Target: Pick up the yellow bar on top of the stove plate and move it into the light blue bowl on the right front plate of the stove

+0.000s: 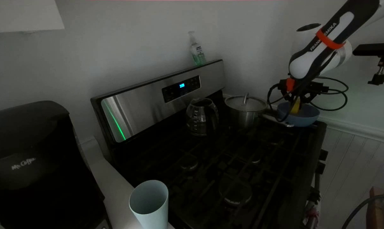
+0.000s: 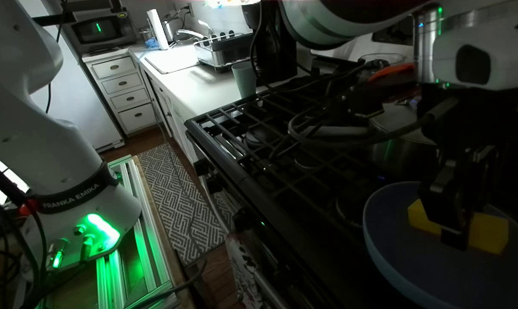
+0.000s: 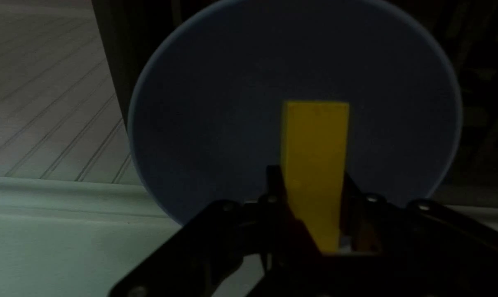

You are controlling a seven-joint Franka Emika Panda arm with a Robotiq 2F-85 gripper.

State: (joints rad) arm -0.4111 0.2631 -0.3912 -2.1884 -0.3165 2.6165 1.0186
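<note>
The yellow bar is between the two fingers of my gripper in the wrist view. The fingers press on both its long sides. The bar also shows in both exterior views, within the rim of the light blue bowl. I cannot tell whether the bar touches the bowl's bottom. The bowl also shows in an exterior view at the far right corner of the stove, and its inside fills much of the wrist view. The gripper points down over it.
A lidded metal pot stands beside the bowl, its handle reaching close to the bowl. A glass carafe stands by the back panel. A light cup and a black coffee maker stand on the counter. A wall is near the gripper.
</note>
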